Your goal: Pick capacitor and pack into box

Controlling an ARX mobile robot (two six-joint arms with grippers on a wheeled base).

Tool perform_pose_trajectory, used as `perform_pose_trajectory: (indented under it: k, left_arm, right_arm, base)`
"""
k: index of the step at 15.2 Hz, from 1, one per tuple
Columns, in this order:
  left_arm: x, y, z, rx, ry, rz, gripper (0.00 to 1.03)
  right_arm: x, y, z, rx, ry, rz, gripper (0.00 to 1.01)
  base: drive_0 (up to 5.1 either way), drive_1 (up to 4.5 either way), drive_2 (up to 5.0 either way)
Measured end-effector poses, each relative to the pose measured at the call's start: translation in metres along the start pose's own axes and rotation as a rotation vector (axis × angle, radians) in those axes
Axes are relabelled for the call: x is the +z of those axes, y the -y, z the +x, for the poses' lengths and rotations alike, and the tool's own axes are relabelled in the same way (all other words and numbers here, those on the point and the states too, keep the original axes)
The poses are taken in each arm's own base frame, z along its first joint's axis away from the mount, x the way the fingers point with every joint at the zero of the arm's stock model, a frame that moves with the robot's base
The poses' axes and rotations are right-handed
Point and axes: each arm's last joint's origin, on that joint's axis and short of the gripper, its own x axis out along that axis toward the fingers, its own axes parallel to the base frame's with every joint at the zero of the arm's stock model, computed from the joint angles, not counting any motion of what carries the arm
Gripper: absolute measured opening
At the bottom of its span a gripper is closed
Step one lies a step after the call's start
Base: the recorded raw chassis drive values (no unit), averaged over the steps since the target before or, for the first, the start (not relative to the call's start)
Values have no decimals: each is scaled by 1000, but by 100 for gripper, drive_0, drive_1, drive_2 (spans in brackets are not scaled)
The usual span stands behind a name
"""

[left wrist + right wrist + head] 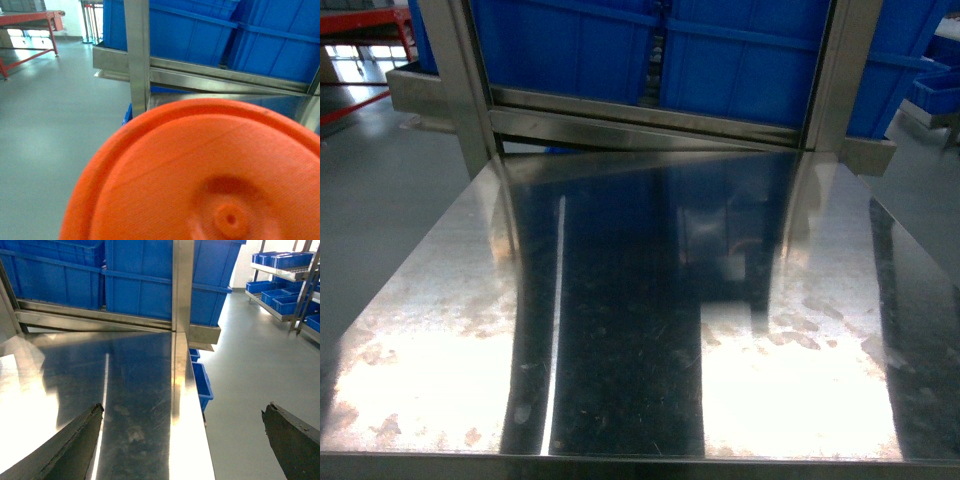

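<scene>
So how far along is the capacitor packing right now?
The pick looks done: the left gripper holds the capacitor. No box is in view, only the bare steel table and blue bins behind it. Only the left gripper holds something: the right gripper hangs open and empty, and the orange capacitor blocks the left wrist view. Packing the capacitor into the box is left.

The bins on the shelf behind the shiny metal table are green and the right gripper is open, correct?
Not quite. The bins behind the metal table are blue, not green, as the head view shows. The right gripper is indeed open, its fingers spread wide in the right wrist view.
</scene>
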Motion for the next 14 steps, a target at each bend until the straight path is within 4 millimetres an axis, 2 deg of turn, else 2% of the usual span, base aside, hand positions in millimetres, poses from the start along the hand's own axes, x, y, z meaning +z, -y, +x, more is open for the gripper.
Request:
perform_pose_trajectory:
  k: [3,5,14]
  left_arm:
    - [-9,0,-12,0,14,0,43]
    - [-6,0,-22,-2,27,0,43]
    - [-4,0,-38,-2,26,0,43]
  right_arm:
    - [0,0,0,0,0,0,98]
    - [0,0,0,0,0,0,98]
    - [0,0,0,0,0,0,98]
  base:
    - [0,0,0]
    - [0,0,0]
    - [0,0,0]
